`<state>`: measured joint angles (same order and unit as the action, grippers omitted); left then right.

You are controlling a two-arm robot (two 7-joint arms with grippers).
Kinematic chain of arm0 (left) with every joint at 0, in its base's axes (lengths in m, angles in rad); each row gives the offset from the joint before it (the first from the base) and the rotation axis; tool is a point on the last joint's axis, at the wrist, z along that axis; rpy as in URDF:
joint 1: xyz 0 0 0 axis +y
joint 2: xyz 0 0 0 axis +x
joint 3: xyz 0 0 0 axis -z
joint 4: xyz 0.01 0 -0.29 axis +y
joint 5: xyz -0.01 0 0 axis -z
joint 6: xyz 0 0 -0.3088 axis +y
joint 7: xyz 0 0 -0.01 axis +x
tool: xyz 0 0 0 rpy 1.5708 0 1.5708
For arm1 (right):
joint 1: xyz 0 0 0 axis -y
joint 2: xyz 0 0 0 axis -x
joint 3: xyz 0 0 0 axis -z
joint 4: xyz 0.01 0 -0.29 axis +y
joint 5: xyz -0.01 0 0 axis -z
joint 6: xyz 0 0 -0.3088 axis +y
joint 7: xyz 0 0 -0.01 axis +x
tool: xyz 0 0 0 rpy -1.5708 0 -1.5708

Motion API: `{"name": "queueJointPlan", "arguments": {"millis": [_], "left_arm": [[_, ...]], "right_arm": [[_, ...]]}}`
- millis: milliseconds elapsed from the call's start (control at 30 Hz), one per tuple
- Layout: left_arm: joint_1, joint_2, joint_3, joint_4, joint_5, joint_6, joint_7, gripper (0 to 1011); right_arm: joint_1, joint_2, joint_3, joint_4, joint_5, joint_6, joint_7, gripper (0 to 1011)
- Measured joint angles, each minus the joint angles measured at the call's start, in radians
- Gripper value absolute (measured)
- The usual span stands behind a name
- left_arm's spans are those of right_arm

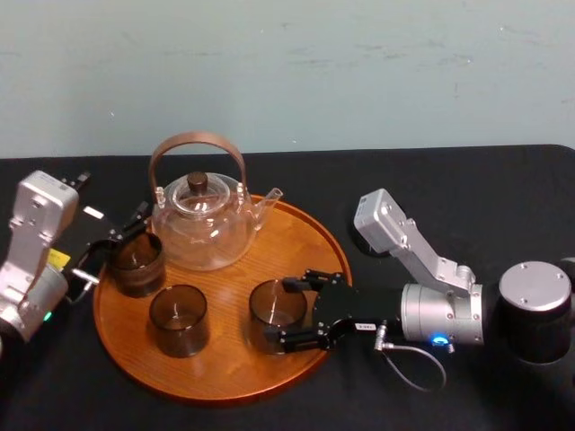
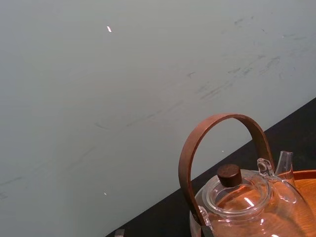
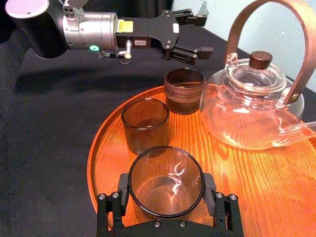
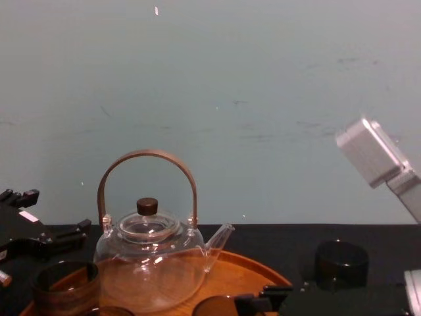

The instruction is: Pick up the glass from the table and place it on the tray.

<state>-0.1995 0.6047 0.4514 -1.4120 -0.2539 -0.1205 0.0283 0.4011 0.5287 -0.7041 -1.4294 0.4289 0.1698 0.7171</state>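
Head view: the glass (image 1: 274, 310) is seen on the tray (image 1: 296, 242), near its right front rim, flanked by the right gripper (image 1: 280, 312), whose arm lies over the right side of the table (image 1: 503, 197). In the right wrist view the jaws are seen pressed against both sides of the glass, so it is judged pinched. Whether the base is fully seated on the wood cannot be told. The step in hand is judged to be set-down and release. To be done well, the glass should be lowered until flat and the jaws opened evenly so it is not dragged or tipped. The gripper should then be drawn straight back over the right rim, clear of the middle glass (image 1: 178, 319) and the teapot (image 1: 208, 224). The left gripper (image 1: 121, 235) is parked at the tray's left rim, just beside the left glass (image 1: 137, 262), jaws spread, nothing between them. Labels: a yellow sticker (image 3: 126, 25) and a white strip (image 3: 143, 43) are seen on the left gripper and a white tag (image 1: 364, 328) on the right. No text can be read.
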Motion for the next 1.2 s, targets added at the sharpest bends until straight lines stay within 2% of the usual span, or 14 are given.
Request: {"name": "queueJointPlan", "arguments": {"millis": [633,1200], "left_arm": [[0.000,0.000,0.000,0.000,0.000,0.000,0.000,1001],[0.000,0.000,0.000,0.000,0.000,0.000,0.000,1001]], "right_arm": [[0.007,-0.020,-0.012,0.060,0.004,-0.008,0.005,900],[0.003,-0.020,-0.014,0.068,0.000,-0.007,0.003,899]]}}
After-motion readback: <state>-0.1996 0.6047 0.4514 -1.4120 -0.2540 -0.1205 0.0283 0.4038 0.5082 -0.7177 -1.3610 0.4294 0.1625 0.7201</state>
